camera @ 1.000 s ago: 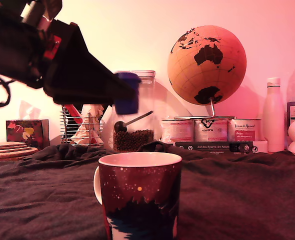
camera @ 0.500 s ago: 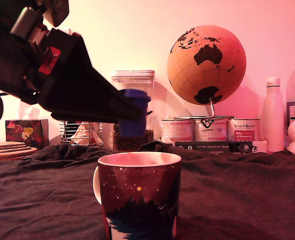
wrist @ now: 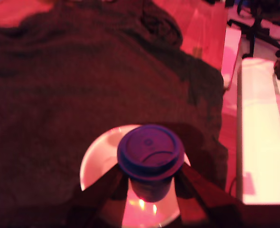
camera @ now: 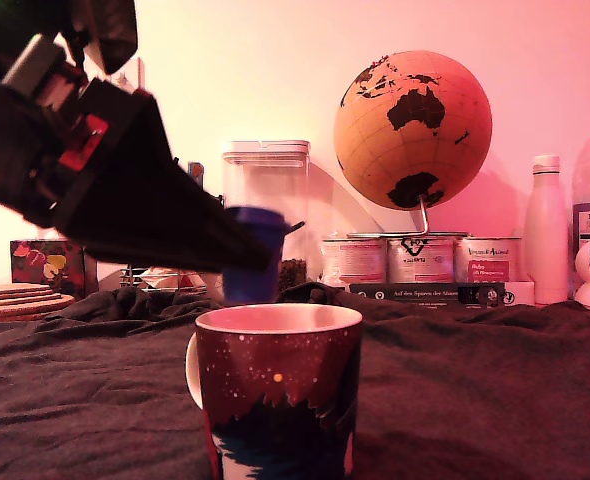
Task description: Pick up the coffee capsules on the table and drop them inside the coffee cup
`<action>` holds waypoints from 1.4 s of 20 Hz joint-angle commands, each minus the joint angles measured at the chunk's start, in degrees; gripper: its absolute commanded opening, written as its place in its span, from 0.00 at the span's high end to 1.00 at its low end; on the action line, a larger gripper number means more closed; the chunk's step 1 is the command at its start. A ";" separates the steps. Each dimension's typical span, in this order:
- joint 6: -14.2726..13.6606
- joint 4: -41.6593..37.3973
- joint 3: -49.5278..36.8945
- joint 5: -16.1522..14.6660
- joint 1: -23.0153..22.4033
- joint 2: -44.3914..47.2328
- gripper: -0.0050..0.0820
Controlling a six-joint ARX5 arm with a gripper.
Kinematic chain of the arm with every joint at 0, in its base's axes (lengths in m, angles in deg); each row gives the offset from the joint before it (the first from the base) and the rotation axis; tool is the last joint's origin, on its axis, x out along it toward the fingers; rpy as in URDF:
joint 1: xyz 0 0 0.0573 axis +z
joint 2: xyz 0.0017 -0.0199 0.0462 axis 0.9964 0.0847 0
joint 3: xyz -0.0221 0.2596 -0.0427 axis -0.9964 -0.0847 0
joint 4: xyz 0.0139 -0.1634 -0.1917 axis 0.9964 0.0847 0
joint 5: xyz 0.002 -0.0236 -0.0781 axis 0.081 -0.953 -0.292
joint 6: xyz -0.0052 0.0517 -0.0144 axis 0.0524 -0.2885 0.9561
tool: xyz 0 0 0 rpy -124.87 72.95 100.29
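Now | pincer [wrist: 151,183] clamps blue capsule [wrist: 151,151] | directly above coffee cup [camera: 279,395] mouth

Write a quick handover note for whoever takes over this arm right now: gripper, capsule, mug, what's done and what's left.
Gripper: shut on a capsule, which looks dark blue-purple here, not cream.
Position: the capsule hangs just above the open mouth of the coffee cup; the wrist view shows it over the cup's white inside.
Table: no other capsules visible on the dark cloth in either view.
Done: capsule picked up and carried over the cup.
Left: open the gripper to drop it in, then check for more capsules out of view.
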 commanded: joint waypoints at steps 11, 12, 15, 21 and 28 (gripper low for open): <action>3.23 -0.55 0.26 0.02 -0.17 -0.42 0.23; 3.23 -0.50 0.55 0.04 -0.15 -0.42 0.24; 3.50 -0.48 1.31 0.02 -0.13 -0.42 0.40; 4.70 -0.59 2.82 0.59 -0.11 -0.42 0.97; 8.24 -0.85 2.84 7.06 3.17 -0.76 0.97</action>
